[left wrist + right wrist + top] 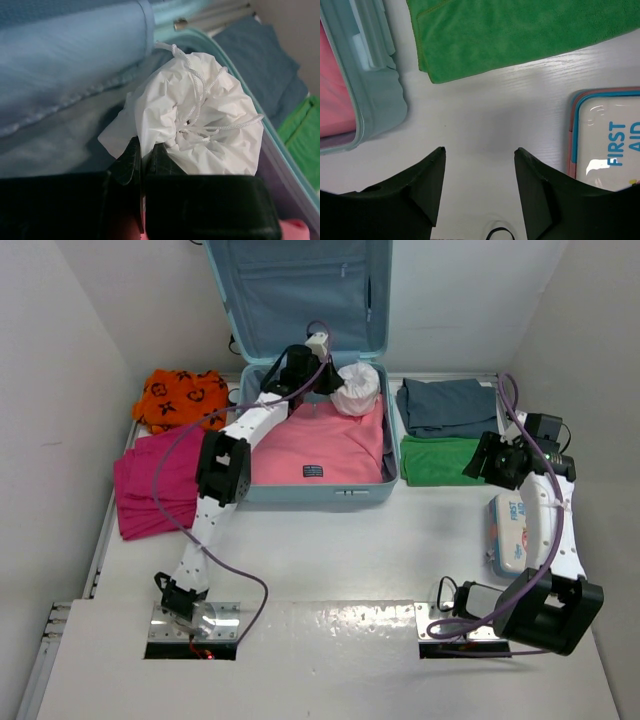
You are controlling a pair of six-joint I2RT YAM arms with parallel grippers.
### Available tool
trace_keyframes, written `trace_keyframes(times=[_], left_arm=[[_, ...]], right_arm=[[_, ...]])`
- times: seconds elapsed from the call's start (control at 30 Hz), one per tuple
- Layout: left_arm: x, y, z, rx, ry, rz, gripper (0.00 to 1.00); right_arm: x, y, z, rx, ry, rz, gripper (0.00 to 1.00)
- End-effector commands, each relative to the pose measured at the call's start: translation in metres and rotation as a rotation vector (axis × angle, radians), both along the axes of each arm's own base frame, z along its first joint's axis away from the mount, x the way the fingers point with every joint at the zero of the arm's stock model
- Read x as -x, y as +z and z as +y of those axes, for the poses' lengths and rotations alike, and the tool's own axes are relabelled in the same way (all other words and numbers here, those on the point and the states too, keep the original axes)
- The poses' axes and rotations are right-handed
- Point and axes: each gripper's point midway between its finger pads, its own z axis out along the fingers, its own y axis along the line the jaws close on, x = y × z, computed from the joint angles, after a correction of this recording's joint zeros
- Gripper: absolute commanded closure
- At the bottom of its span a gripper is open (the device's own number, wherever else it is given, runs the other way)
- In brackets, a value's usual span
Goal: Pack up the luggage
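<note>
Left wrist: left fingers (pixel 129 161) clenched on white bag (pixel 205 120) inside luggage (pixel 65 55) | right fingers (pixel 422 190) spread (beside luggage corner)

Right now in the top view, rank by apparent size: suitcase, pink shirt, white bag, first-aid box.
1. suitcase, lid open
2. pink shirt
3. first-aid box and white bag: these look alike, and the right arm overlaps the box's edge, so they are not ranked.
</note>
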Motion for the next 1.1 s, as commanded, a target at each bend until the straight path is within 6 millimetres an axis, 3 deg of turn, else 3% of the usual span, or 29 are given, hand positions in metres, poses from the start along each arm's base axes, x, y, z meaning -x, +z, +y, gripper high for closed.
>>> trace_keyframes(times=[0.0, 0.07, 0.17, 0.2, 0.3, 0.33, 0.4, 0.43, 0.47, 0.57, 0.6, 0.63, 0.7, 0.73, 0.77, 0.83, 0.87, 0.9, 0.97, 1.0, 1.03, 1.07], left_arm=[[-0.014, 0.028, -0.025, 0.119, 0.029, -0.105, 1.0], [-0.016, 0.015, -0.029, 0.092, 0.039, -0.111, 1.0], [-0.021, 0.014, -0.029, 0.055, 0.062, -0.149, 1.0], [-0.022, 0.01, -0.03, 0.053, 0.062, -0.147, 0.95], [-0.022, -0.001, -0.029, 0.026, 0.053, -0.135, 0.49], [-0.02, -0.007, -0.028, 0.014, 0.052, -0.112, 0.24], [-0.018, -0.004, -0.026, -0.005, 0.046, -0.126, 0.14], [-0.011, -0.013, -0.025, -0.023, 0.029, -0.106, 0.09], [-0.008, 0.017, -0.023, -0.012, 0.027, -0.16, 0.06], [-0.003, 0.045, -0.007, -0.048, 0.034, -0.242, 0.02], [-0.001, 0.064, -0.006, -0.047, 0.034, -0.275, 0.02], [0.0, 0.096, 0.006, -0.042, 0.067, -0.318, 0.02], [-0.003, 0.128, 0.029, -0.034, 0.123, -0.355, 0.02], [0.004, 0.163, 0.041, -0.002, 0.142, -0.384, 0.02], [0.002, 0.169, 0.062, 0.0, 0.181, -0.372, 0.02], [0.01, 0.191, 0.082, 0.01, 0.208, -0.375, 0.02], [0.02, 0.214, 0.094, 0.015, 0.229, -0.393, 0.02], [0.023, 0.215, 0.106, -0.003, 0.242, -0.381, 0.02], [0.031, 0.199, 0.132, -0.058, 0.276, -0.302, 0.02], [0.046, 0.211, 0.147, -0.065, 0.292, -0.29, 0.02], [0.053, 0.21, 0.162, -0.077, 0.311, -0.27, 0.02], [0.054, 0.205, 0.194, -0.105, 0.366, -0.244, 0.02]], right_arm=[[-0.003, 0.015, -0.006, 0.044, -0.002, -0.051, 0.43], [0.0, 0.013, -0.006, 0.045, -0.003, -0.045, 0.43], [0.002, 0.01, -0.006, 0.046, 0.0, -0.038, 0.43], [0.001, 0.01, -0.006, 0.047, -0.001, -0.037, 0.43], [-0.003, 0.008, -0.006, 0.039, -0.001, -0.029, 0.4], [-0.005, 0.009, -0.006, 0.031, -0.003, -0.029, 0.38], [-0.007, 0.008, -0.004, 0.029, 0.004, -0.025, 0.37], [-0.009, 0.011, -0.005, 0.029, 0.004, -0.037, 0.37], [-0.011, 0.014, -0.006, 0.036, 0.002, -0.051, 0.37], [-0.013, 0.018, -0.007, 0.049, 0.01, -0.067, 0.37], [-0.014, 0.019, -0.007, 0.053, 0.014, -0.072, 0.36], [-0.013, 0.02, -0.007, 0.057, 0.021, -0.074, 0.36], [-0.014, 0.023, -0.007, 0.062, 0.028, -0.088, 0.36], [-0.014, 0.024, -0.006, 0.065, 0.039, -0.09, 0.36], [-0.014, 0.025, -0.003, 0.069, 0.053, -0.097, 0.36], [-0.015, 0.027, 0.0, 0.085, 0.08, -0.109, 0.36], [-0.017, 0.028, 0.005, 0.09, 0.1, -0.119, 0.36], [-0.018, 0.03, 0.008, 0.099, 0.119, -0.125, 0.36], [-0.02, 0.029, 0.012, 0.113, 0.141, -0.128, 0.36], [-0.022, 0.028, 0.021, 0.118, 0.178, -0.133, 0.36], [-0.025, 0.031, 0.025, 0.124, 0.194, -0.147, 0.36], [-0.026, 0.029, 0.035, 0.125, 0.231, -0.147, 0.36]])
